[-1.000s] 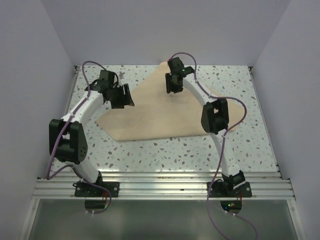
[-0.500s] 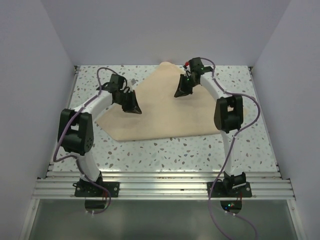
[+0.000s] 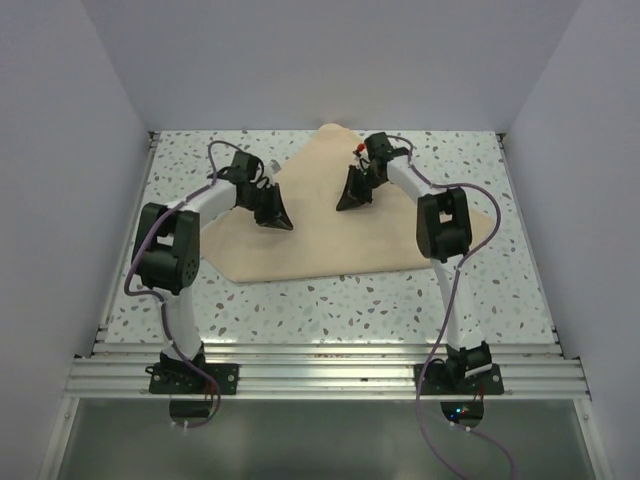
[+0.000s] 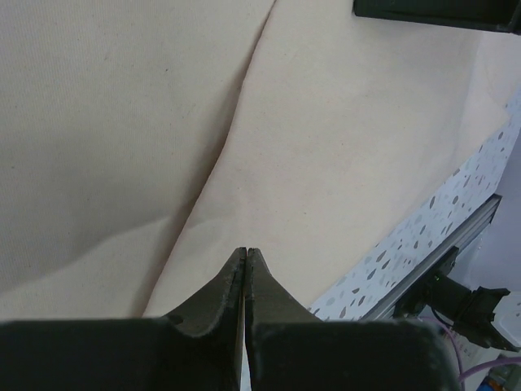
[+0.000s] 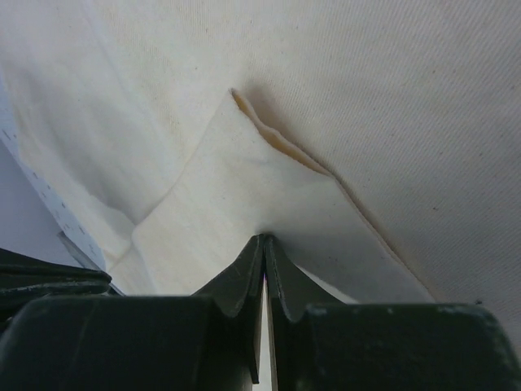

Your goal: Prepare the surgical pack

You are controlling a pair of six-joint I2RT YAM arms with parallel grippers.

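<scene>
Evidently mid-fold: left tool (image 4: 247,251) is closed over a crease in the wrap sheet (image 3: 320,245), while right tool (image 5: 263,238) pinches the sheet's folded flap, probably to draw it across.

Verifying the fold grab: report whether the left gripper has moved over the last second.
Yes. In the top view the left gripper has moved right, away from the table's left edge, farther in over the wrap sheet.
</scene>
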